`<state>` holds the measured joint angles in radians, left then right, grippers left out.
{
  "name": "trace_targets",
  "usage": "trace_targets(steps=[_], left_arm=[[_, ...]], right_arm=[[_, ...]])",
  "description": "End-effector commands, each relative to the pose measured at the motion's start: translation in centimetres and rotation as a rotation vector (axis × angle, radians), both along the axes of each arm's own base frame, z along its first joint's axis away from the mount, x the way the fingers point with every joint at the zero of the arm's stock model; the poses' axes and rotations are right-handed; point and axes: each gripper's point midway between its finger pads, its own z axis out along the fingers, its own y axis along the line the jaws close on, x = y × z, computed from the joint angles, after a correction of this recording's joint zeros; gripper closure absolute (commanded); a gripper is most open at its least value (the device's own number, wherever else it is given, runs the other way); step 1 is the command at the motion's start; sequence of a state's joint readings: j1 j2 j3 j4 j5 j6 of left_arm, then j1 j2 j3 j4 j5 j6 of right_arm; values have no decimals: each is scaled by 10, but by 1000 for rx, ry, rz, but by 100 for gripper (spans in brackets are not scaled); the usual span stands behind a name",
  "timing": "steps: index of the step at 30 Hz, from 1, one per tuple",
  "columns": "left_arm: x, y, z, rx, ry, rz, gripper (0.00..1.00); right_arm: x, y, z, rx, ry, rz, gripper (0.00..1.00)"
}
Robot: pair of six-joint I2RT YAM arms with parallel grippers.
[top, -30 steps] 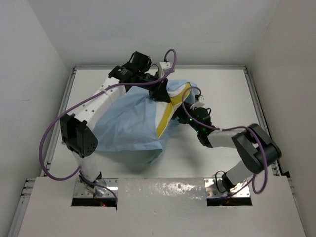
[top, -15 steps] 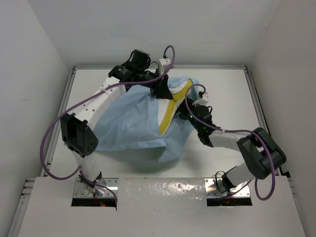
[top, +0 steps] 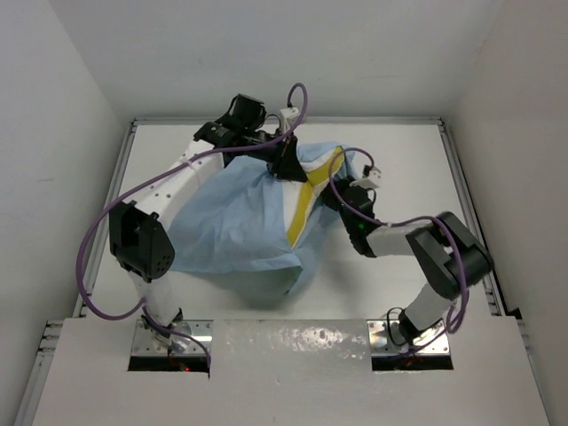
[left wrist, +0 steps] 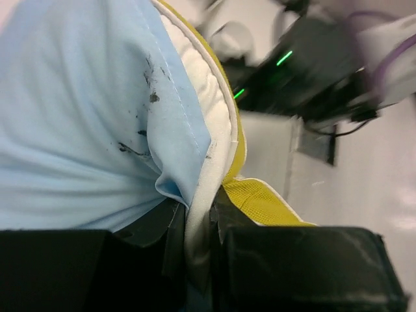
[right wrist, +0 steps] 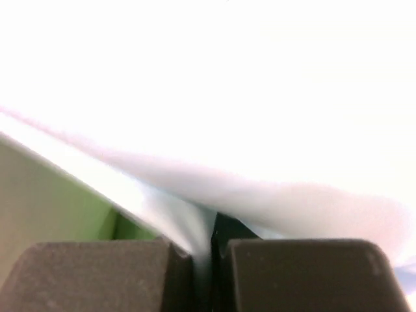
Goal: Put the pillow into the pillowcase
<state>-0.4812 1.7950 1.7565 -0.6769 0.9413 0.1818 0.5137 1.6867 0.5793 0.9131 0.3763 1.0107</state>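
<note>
Table [top: 404, 155] is partly covered by the pillowcase [top: 231, 222], blue face up. Pillow [top: 304, 202] is seen mostly inside, yellow edge exposed at the far mouth. Left gripper [top: 286, 167] is clamped on hem plus pillow edge; right gripper [top: 335, 202] is pinched tight on the pillowcase's right side.

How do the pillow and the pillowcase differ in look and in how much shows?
The pillowcase is plain light blue; the pillow is white with a yellow edge. The pillowcase lies spread and crumpled in full view; the pillow shows only at the case's mouth. Both are soft.
</note>
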Motion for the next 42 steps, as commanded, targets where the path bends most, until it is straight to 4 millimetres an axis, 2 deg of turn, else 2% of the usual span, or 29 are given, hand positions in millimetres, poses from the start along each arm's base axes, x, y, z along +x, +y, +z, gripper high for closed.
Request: trace_targets(steps=[1,2,3,6,9,10,12,16,17,19,20,21,22,23,24,27,28,29,30,32,33,34,35,36,37,38,40,41,42], left_arm=[[31,46,-19,188,-161,73,100],[40,59,-39,284,-192,95,100],[40,64,-55,330,-213,61,100],[33,66,-88,423,-225,-15,100],[9,54,-127,491,-201,-171,100],[1,45,-142,504,-186,-216,100],[0,35,-164,512,-186,-229,100],[38,26,-192,548,-247,-108,100],[56,19,-187,537,-287,-65,100],[79,19,-204,573,-263,14,100],[96,11,-193,546,-286,53,100],[107,10,-200,534,-246,99,100],[123,4,-189,508,-263,133,100],[132,3,-186,495,-267,161,100],[140,4,-191,484,-239,193,100],[150,-1,-178,424,-248,211,100],[145,-5,-179,404,-243,186,100],[139,-9,-173,369,-235,169,97],[129,-18,-168,307,-209,122,77],[127,-26,-156,245,-171,138,48],[131,-27,-148,226,-161,158,24],[142,-30,-123,182,-180,177,9],[148,-22,-119,169,-131,200,5],[150,-23,-103,127,-121,187,0],[158,-20,-77,95,-135,204,0],[164,-11,-65,79,-121,233,0],[162,0,-40,61,-143,254,0],[159,3,-36,66,-159,253,0],[152,6,-44,83,-143,244,0]], right_arm=[[-10,-57,42,34,-102,-79,100],[-12,-81,41,35,-97,-101,100],[-26,-87,37,30,-70,-71,100],[-38,-116,36,-17,-83,-87,100],[-48,-100,50,-55,-170,64,100],[-53,-82,60,-70,-218,178,100],[-58,-65,69,-93,-258,297,100],[-86,-24,80,-171,-306,631,100],[-99,-13,82,-170,-309,740,100],[-111,-7,86,-173,-284,821,100],[-121,-2,93,-176,-304,884,100],[-127,-1,91,-164,-242,922,100],[-131,0,90,-203,-244,964,100],[-137,4,103,-210,-253,1027,100],[-148,3,91,-186,-159,1067,100],[-154,2,100,-222,-175,1107,100],[-150,3,105,-178,-161,1081,100],[-133,5,119,-189,-266,1029,100],[-116,4,127,-180,-304,955,100],[-77,-5,150,-148,-340,791,100],[-28,-31,127,-171,-221,567,100],[0,-49,115,-201,-131,442,92],[28,-67,119,-242,-6,340,70],[47,-82,111,-288,89,274,47],[68,-94,69,-394,227,272,20],[77,-103,90,-442,302,259,15],[79,-112,94,-519,344,256,1],[74,-115,98,-526,338,242,1],[65,-117,102,-524,325,232,1]])
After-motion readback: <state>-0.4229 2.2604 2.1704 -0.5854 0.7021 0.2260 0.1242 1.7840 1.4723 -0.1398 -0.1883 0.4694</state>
